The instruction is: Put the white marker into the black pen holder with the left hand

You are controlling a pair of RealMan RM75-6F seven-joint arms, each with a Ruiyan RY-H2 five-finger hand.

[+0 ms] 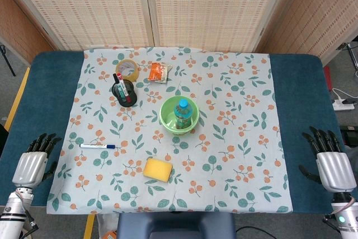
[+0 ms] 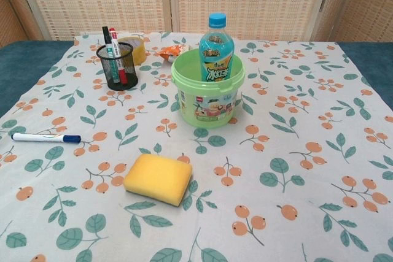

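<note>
The white marker (image 1: 97, 146) with a blue cap lies flat on the floral cloth at the left, also seen low left in the chest view as the marker (image 2: 45, 137). The black mesh pen holder (image 1: 125, 93) stands further back with pens in it, shown as the holder (image 2: 118, 65) in the chest view. My left hand (image 1: 32, 163) rests open at the table's front left corner, well left of the marker. My right hand (image 1: 332, 163) rests open at the front right corner. Neither hand shows in the chest view.
A green bucket (image 1: 179, 117) holding a blue-capped bottle (image 1: 182, 111) stands mid-table. A yellow sponge (image 1: 157, 169) lies near the front. A tape roll (image 1: 127, 69) and an orange packet (image 1: 159, 72) sit behind the holder. The floral cloth (image 1: 240, 138) covers the blue table.
</note>
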